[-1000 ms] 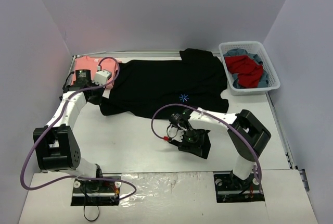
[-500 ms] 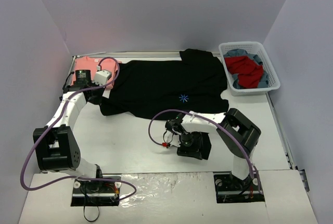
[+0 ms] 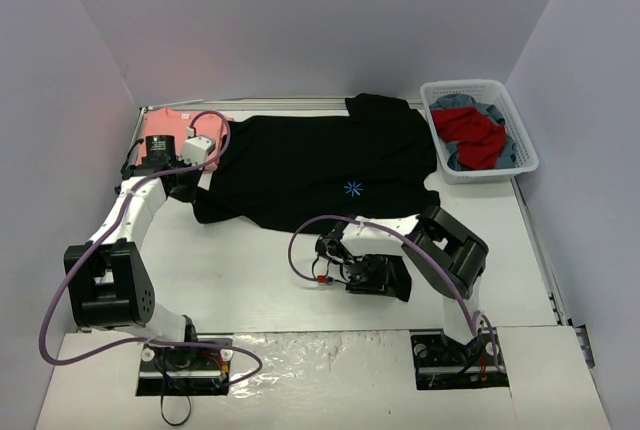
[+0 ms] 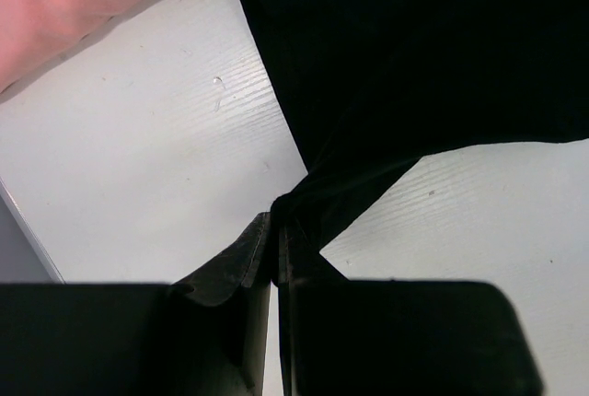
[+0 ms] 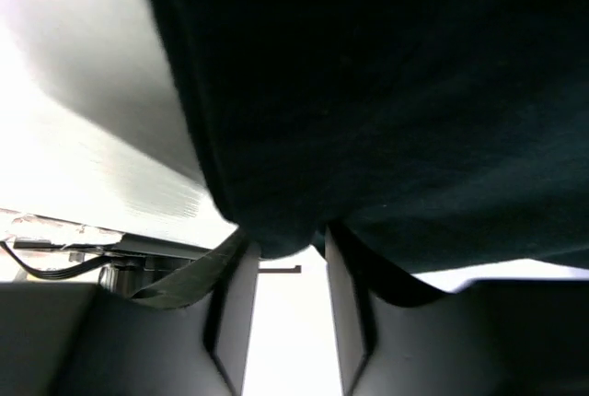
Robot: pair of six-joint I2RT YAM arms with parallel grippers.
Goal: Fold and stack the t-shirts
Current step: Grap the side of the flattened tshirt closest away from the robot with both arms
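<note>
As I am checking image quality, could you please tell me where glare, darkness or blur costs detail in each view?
Top external: evenly lit and sharp, with a sheen on the near strip of the white table; left wrist: crisp, though the large black cloth t-shirt is nearly featureless; right wrist: tabletop at left blown out to white, the shirt close and soft.

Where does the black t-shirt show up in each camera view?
Top external: black t-shirt spread across the far middle of the white table.
Left wrist: black t-shirt fills the upper right, a corner pinched in the left gripper.
Right wrist: black t-shirt fills the top and right of the frame.
Shared landmark: the white table beside the shirt's edge.
</note>
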